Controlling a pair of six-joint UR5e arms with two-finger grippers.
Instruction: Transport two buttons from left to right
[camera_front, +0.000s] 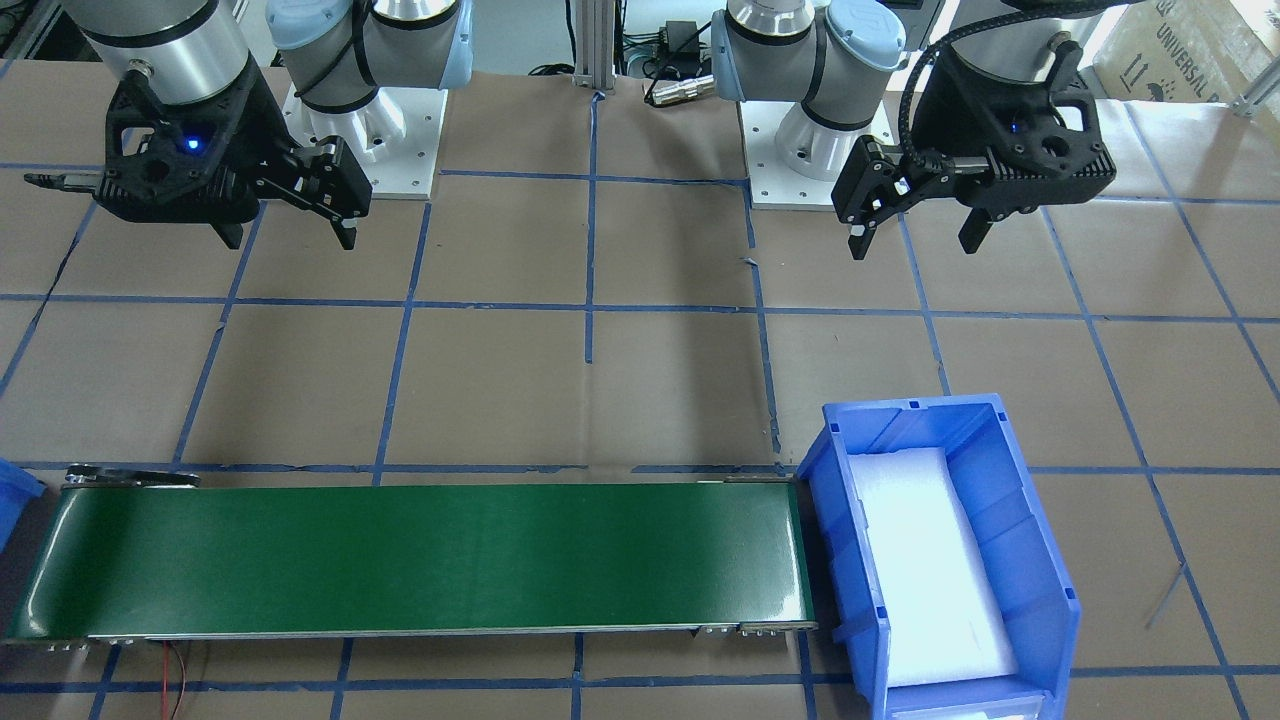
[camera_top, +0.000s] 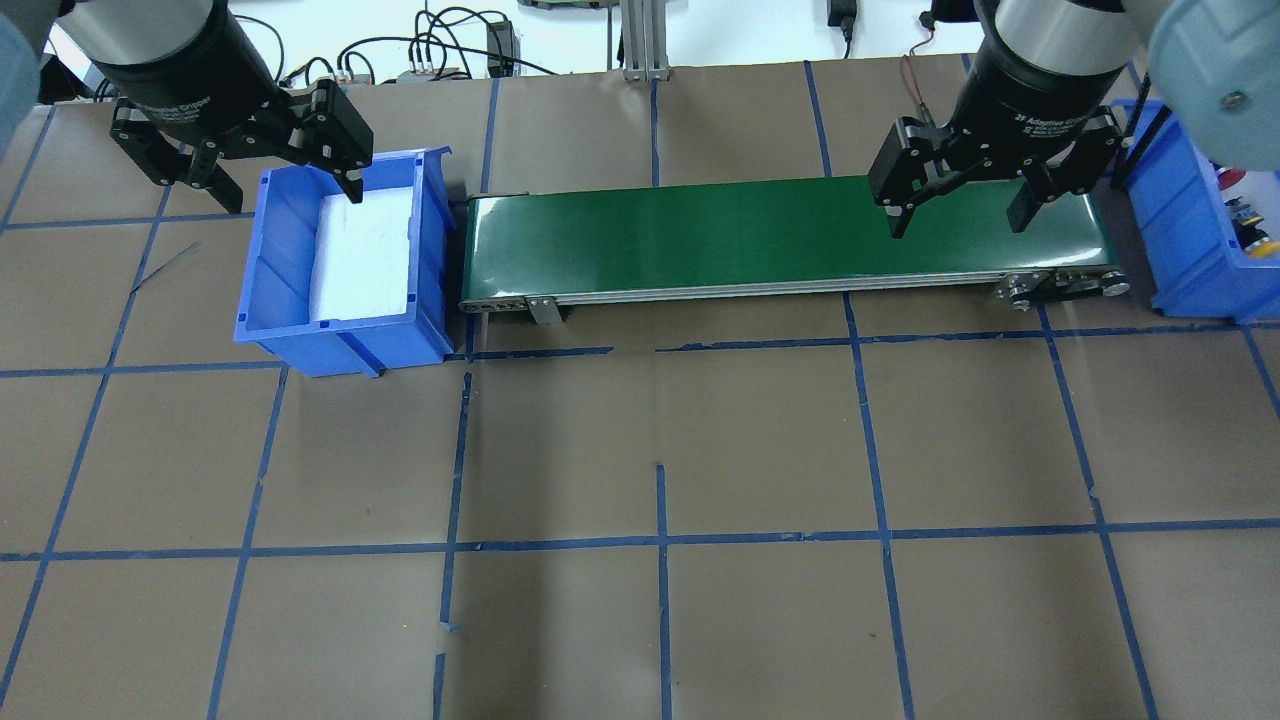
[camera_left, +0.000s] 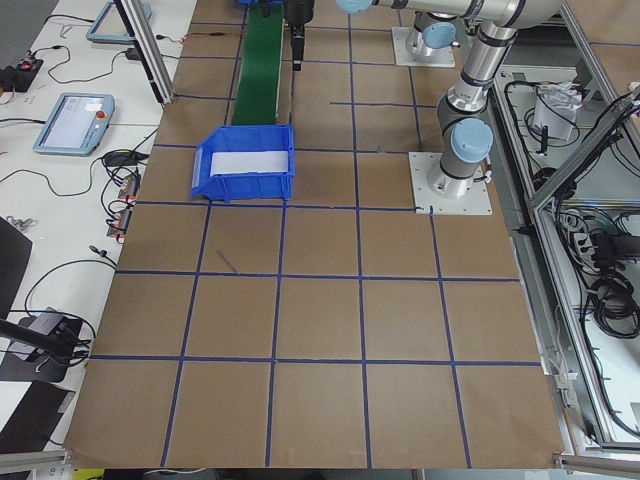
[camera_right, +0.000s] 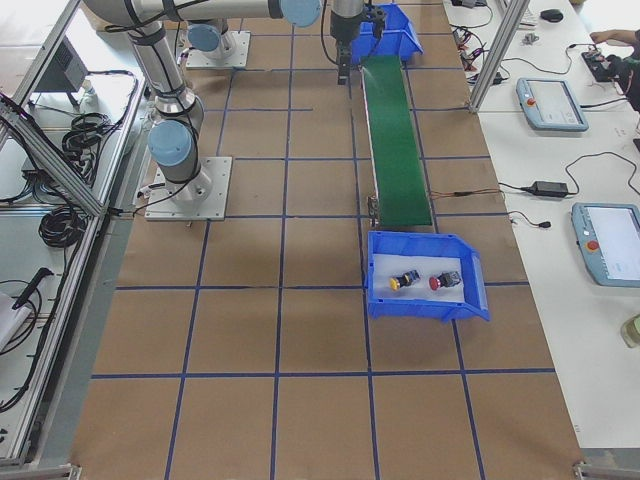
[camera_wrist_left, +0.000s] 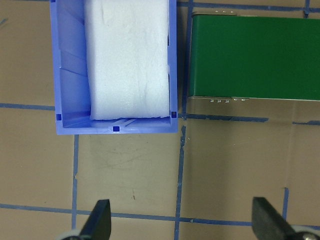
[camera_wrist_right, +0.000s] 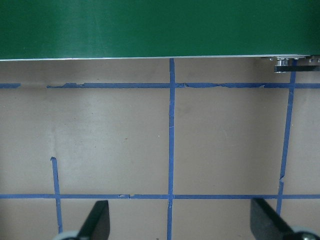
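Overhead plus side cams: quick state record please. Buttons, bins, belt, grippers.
red button: in the right-side bin
yellow button: same bin, beside the red one, not touching it
left-side bin: holds only a white foam pad
conveyor belt: bare, runs between the two bins
left gripper: open, empty, raised over the table
right gripper: open, empty, raised over the table
status: both buttons sit on the robot's right side

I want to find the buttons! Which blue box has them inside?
The blue box at the right-arm end of the belt: a red button and a yellow button lie inside. The other box holds only white foam.
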